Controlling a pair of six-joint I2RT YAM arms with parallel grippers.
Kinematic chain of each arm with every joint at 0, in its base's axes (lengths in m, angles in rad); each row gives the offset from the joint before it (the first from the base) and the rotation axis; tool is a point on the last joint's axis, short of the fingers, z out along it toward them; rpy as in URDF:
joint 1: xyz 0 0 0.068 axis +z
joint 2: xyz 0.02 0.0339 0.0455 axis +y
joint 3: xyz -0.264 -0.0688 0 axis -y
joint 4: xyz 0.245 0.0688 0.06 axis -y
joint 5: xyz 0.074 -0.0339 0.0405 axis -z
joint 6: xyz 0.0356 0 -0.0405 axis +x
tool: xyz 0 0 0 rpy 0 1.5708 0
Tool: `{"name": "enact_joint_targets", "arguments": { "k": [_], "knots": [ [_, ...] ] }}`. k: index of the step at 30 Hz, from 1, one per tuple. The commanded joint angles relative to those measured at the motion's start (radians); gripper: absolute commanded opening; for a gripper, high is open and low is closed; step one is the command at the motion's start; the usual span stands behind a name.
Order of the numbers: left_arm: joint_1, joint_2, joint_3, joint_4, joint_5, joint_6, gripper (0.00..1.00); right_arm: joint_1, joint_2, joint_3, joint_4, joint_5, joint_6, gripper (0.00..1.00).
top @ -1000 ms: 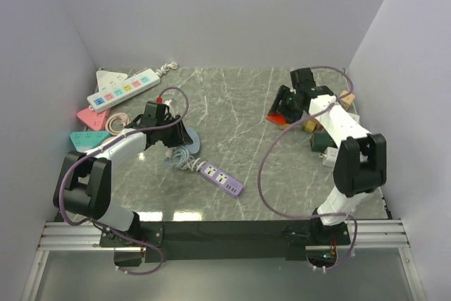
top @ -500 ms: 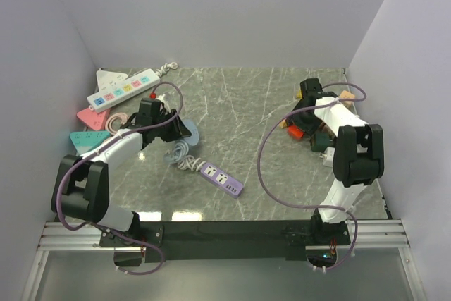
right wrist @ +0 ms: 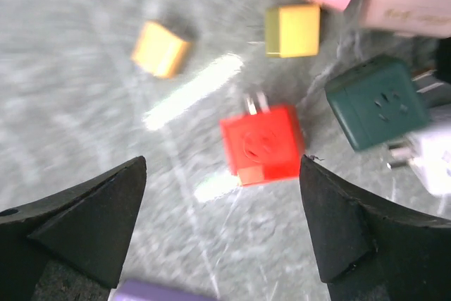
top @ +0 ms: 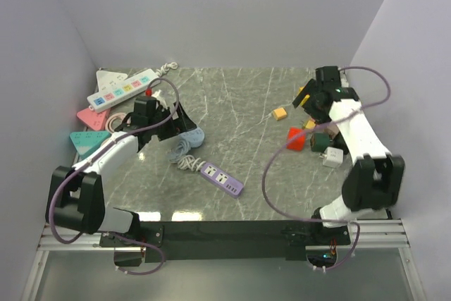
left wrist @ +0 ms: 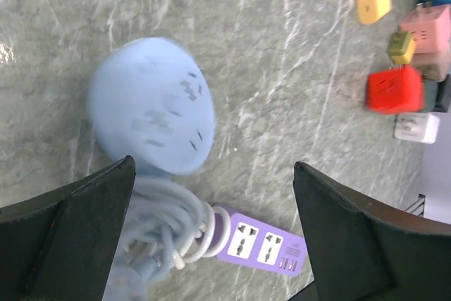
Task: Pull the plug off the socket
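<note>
Left gripper [left wrist: 213, 170]: released, jaws spread, empty, up-left of the socket [top: 222, 178]. Socket lies flat on the table [top: 239, 103], with no plug in it. Red plug [top: 295, 137] lies loose to the right of the socket. Right gripper [right wrist: 222, 166]: released, empty, farther up-right.

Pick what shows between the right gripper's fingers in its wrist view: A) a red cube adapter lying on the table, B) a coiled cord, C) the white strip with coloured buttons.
A: the red cube adapter lies on the table, prongs showing, below the open right gripper.
</note>
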Motion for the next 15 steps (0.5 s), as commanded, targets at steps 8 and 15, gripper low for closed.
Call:
{"name": "enact_joint_targets", "arguments": {
  "k": [8, 15],
  "knots": [
    [0.004, -0.247, 0.059, -0.092, -0.023, 0.0, 0.99, -0.003, -0.521, -0.139, -0.086, -0.055, -0.126, 0.97],
    [0.004, -0.496, 0.035, -0.172, -0.091, -0.042, 0.99, -0.001, -0.887, -0.375, -0.021, -0.327, -0.196, 0.98]
  ]
}}
